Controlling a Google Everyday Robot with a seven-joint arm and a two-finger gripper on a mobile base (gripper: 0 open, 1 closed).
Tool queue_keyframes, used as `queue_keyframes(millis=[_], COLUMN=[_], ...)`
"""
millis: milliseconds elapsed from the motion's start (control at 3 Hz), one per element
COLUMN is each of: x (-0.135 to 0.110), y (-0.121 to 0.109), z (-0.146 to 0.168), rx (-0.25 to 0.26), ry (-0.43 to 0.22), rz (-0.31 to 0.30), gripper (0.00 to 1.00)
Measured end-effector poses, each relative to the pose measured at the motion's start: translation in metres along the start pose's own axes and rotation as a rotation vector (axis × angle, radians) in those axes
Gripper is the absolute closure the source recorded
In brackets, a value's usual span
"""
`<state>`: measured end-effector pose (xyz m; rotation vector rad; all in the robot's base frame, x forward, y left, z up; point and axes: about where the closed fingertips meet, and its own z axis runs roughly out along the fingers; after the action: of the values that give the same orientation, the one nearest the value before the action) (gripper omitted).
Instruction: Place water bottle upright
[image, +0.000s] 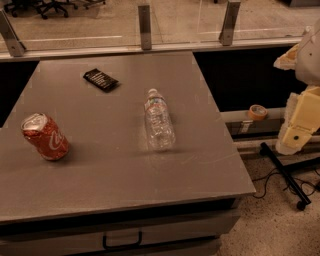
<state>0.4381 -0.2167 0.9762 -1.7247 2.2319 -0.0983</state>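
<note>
1. Water bottle (159, 120): lies on its side near the middle of the table (115, 175), nothing touching it.
2. Long axis runs roughly 12 to 6 o'clock. White cap points to 12 (a shade toward 11), base toward the table's near edge.
3. Red soda can (44, 137) sits at 9 o'clock of the bottle, well apart. A black packet (100, 80) lies at 11 o'clock.
4. Gripper (296, 131): at 3 o'clock, off the table's right edge and well apart from the bottle. It is spread open.
5. Step in hand, as I judge it: approach, no grasp made yet.
6. Next move calls for reaching across, gripping across the ribbed body, then tipping the cap up and setting the base flat.
</note>
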Motion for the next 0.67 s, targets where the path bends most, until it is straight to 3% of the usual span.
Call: queue_keyframes(millis=[333,667], x=[-0.0023,-0.0118], y=[-0.0025,-0.0124], z=[-0.001,0.0026], rx=[0.009,0.009], ry=[-0.005,-0.052], rz=[0.013,0.12], gripper=[0.0,0.0])
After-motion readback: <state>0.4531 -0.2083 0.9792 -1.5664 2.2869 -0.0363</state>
